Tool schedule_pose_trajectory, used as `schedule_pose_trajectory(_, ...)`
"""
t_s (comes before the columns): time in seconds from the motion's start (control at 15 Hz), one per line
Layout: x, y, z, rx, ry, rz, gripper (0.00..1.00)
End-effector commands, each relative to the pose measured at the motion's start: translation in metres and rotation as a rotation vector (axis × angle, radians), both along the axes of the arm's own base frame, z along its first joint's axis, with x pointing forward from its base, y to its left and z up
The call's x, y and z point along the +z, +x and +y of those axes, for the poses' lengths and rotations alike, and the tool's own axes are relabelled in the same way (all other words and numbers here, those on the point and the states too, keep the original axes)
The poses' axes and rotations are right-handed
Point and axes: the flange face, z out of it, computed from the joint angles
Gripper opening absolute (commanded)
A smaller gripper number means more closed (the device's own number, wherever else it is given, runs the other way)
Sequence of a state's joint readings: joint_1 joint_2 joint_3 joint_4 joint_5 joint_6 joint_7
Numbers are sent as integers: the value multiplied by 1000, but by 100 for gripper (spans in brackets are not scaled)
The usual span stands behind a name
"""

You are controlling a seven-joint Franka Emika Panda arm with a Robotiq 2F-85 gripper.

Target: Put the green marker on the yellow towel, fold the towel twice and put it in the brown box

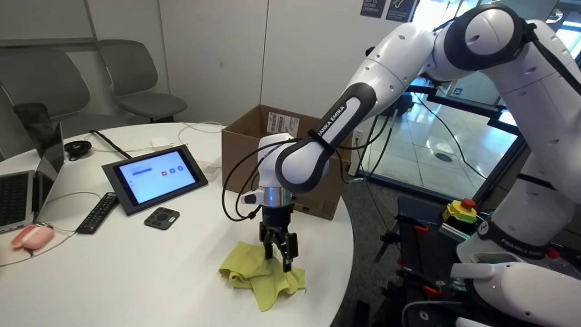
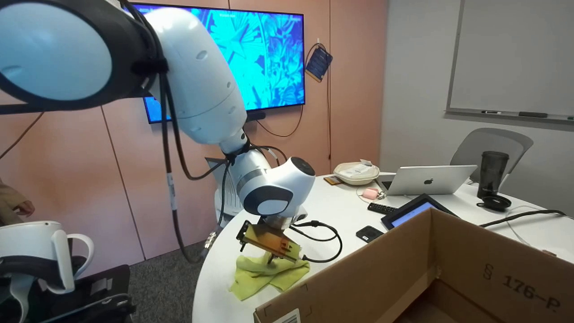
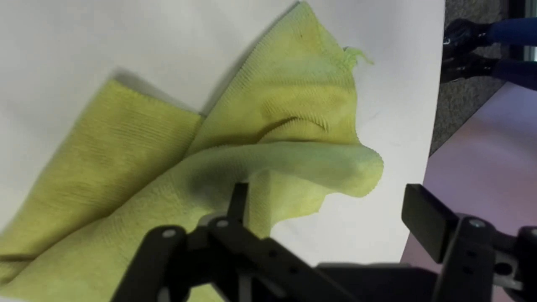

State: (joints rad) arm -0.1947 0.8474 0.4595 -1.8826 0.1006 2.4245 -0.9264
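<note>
The yellow towel (image 1: 265,278) lies crumpled and loosely folded near the rounded edge of the white table, in both exterior views. Directly above it, my gripper (image 1: 278,263) points down with its jaws wide apart. In the wrist view, the gripper (image 3: 329,203) has one finger over the towel (image 3: 293,96) and the other out past its edge, with nothing gripped. Whether the fingertips touch the cloth I cannot tell. Behind the arm stands the brown box (image 1: 240,156), its top open; the box (image 2: 354,278) also fills an exterior view's near corner. The green marker is hidden or out of view.
A black-framed tablet (image 1: 156,177) sits beside the box, near a dark square puck (image 1: 162,218) and a remote (image 1: 97,212). A laptop (image 1: 18,195) and a pink case (image 1: 34,237) are farther off. Black cables loop from the wrist.
</note>
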Motion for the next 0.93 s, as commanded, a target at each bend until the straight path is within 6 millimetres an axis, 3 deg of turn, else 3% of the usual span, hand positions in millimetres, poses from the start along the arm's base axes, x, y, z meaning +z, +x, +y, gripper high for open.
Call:
schedule_pose_trajectory(0.0,31,-7,-4,-10,-27,-60,100)
schedule_pose_trajectory(0.4,44,11,19,-313,-55,-129,100)
schedule_pose_trajectory(0.87,27,9,58,-634,-180,-215,100)
